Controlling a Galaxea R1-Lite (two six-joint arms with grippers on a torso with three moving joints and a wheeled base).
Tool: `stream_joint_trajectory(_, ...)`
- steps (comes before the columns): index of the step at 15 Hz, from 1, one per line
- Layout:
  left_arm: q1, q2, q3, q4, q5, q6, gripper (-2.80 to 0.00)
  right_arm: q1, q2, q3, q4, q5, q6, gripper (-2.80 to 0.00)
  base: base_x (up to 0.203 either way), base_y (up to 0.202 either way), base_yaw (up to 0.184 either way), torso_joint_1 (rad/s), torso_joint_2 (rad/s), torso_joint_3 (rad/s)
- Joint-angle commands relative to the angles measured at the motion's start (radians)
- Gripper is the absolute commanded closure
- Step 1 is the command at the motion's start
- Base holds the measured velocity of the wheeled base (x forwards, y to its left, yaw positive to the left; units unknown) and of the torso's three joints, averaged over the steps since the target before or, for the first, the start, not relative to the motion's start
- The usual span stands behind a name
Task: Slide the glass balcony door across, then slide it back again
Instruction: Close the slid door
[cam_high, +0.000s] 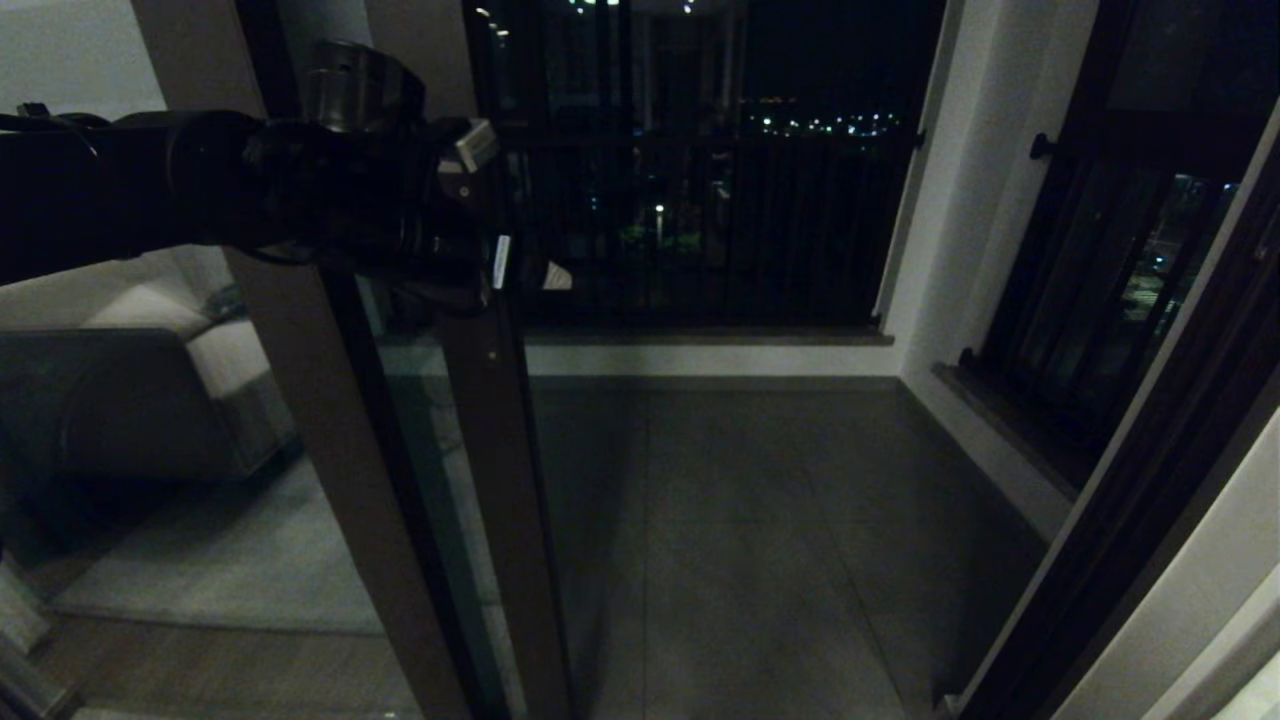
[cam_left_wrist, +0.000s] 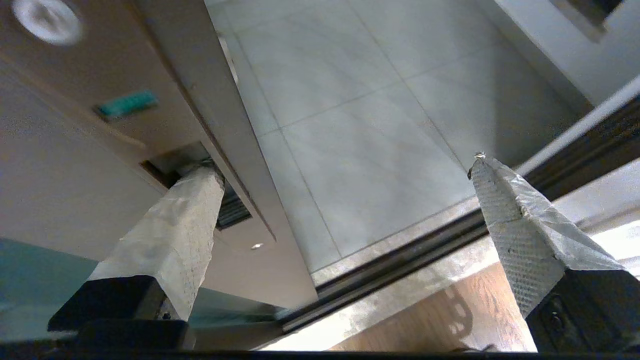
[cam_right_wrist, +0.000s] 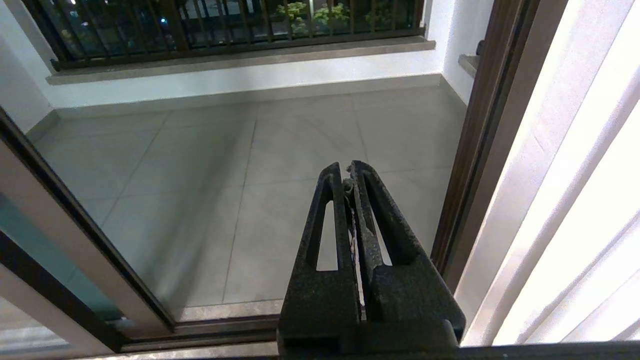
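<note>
at upper left of the head frame the left hand (cam_high: 505, 265), spread wide, hooks one finger (cam_left_wrist: 175, 225) in the glass balcony door (cam_high: 500, 450) handle slot (cam_left_wrist: 165, 167); pull level along the track (cam_left_wrist: 400, 260); right hand (cam_right_wrist: 350, 175) closed, empty.

Head view: left arm (cam_high: 200, 190) crosses in front of the glass balcony door (cam_high: 500, 470), hiding the stile at handle height; left gripper (cam_high: 505, 262) fingers not resolvable there. Door top and bottom cut by picture edges.

Left wrist view: one of the fingers (cam_left_wrist: 175, 235) has its tip inside the handle slot (cam_left_wrist: 172, 165); tip hidden, slot depth not visible. Round fitting (cam_left_wrist: 47, 21) blurred and partly cut off; green label (cam_left_wrist: 127, 104) unreadable.

Right wrist view: right gripper (cam_right_wrist: 349, 172) base cut off by the picture's edge.
</note>
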Motion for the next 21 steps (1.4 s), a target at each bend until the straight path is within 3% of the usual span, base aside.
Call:
stream_joint_trajectory(1, -0.019, 0.005, -0.002, 0.003, 0.004, 0.0, -2.8, 0.0, 0.001, 0.0, 0.0, -0.001, 0.0, 0.0, 0.0, 0.0, 0.0, 0.0, 0.0, 0.0)
stream_joint_trajectory(7, -0.05, 0.032, -0.005, -0.032, 0.047, 0.0, -2.8, 0.0, 0.001, 0.0, 0.0, 0.0, 0.0, 0.0, 0.0, 0.0, 0.0, 0.0, 0.0, 0.0)
stream_joint_trajectory(14, -0.058, 0.021, -0.003, -0.029, 0.049, 0.0, -2.8, 0.0, 0.001, 0.0, 0.0, -0.001, 0.0, 0.0, 0.0, 0.0, 0.0, 0.0, 0.0, 0.0)
stream_joint_trajectory(21, -0.118, 0.024, -0.003, -0.029, 0.053, 0.0, -2.8, 0.0, 0.001, 0.0, 0.0, -0.001, 0.0, 0.0, 0.0, 0.0, 0.0, 0.0, 0.0, 0.0)
